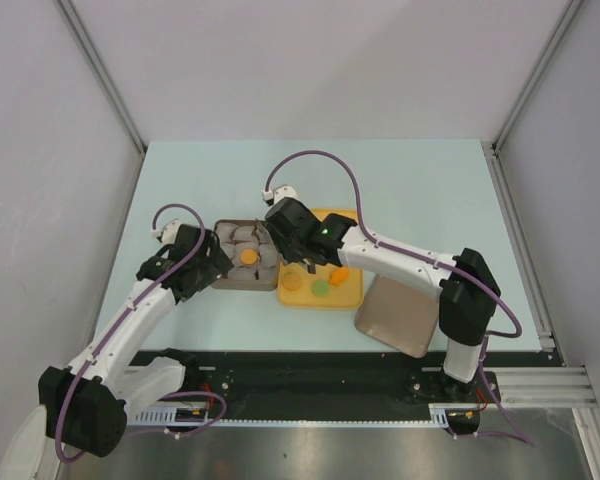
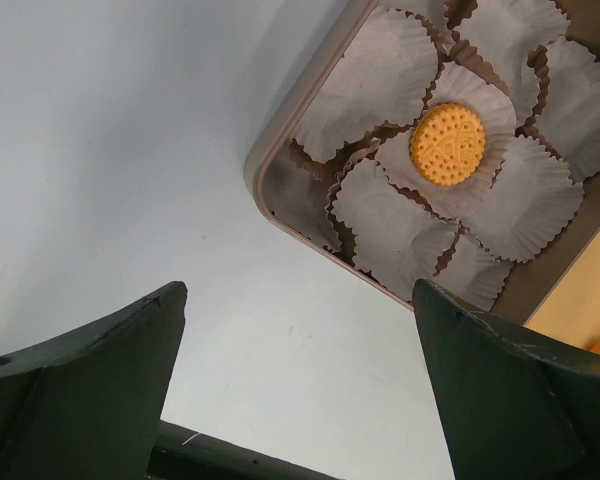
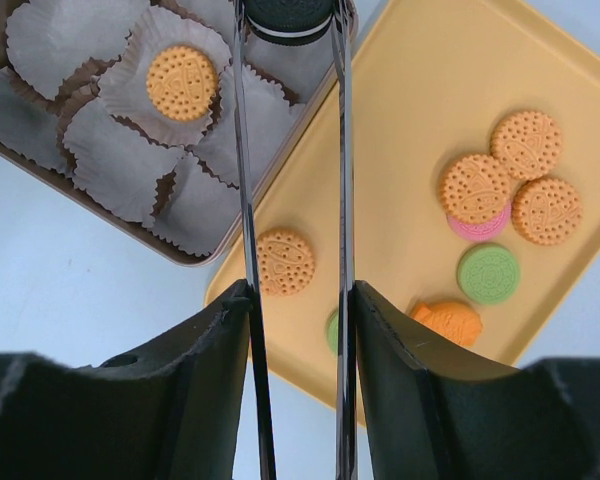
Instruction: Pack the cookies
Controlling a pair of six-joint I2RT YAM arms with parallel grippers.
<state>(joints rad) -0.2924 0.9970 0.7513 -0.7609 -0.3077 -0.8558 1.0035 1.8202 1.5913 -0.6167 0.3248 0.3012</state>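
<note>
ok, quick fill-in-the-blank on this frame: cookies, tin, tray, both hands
1. In the tin, the paper cups hold exactly ____ orange cookie.
2. The right hand is shut on ____, whose tips pinch the black cookie.
3. The left hand is ____ and holds nothing.
4. On the yellow tray, the pink cookie lies partly under an ____ one.

Missing words: one; tongs; open; orange.

Pale blue table (image 1: 410, 180) between plain grey walls (image 1: 310, 60).
</note>
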